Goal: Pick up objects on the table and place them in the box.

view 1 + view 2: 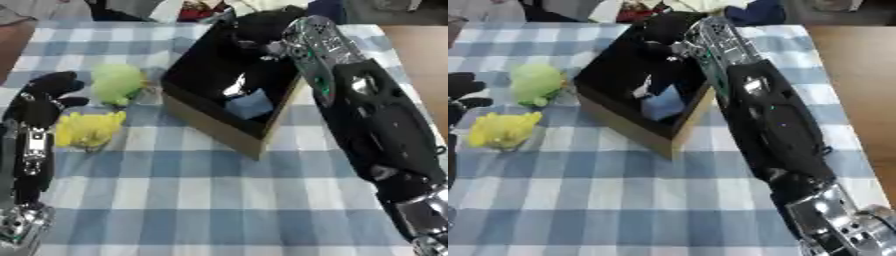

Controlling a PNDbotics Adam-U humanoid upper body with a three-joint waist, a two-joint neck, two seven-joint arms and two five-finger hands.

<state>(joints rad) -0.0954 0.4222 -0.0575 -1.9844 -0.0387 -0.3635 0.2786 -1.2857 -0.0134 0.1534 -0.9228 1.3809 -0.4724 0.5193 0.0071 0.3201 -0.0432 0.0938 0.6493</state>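
Left eye view looks down on a blue and white checked table (pixel 219 200). An open cardboard box (pixel 229 127) with a dark inside sits near the middle, turned at an angle. Inside it lie a pale blue item (pixel 251 104) and something shiny, hard to identify.

The right arm reaches in from the right, and the right robot hand (pixel 249 37) is over the far end of the box, low against the dark interior. Whether its fingers are curled or straight cannot be told, nor whether it holds anything.

The left robot hand (pixel 48 92) rests at the left edge of the table, fingers partly curled and holding nothing. Just beside it to the right lie two soft objects: a green one (pixel 118 82), farther away, and a yellow one (pixel 87 129), nearer. Both are outside the box, to its left.

Judged risks: the right arm lies close along the right wall of the box, so pulling it back could catch the rim and drag or tip the box. The left robot hand is very near the yellow object and could nudge it towards the table edge. The two soft objects lie close together, so reaching for one could push the other away.
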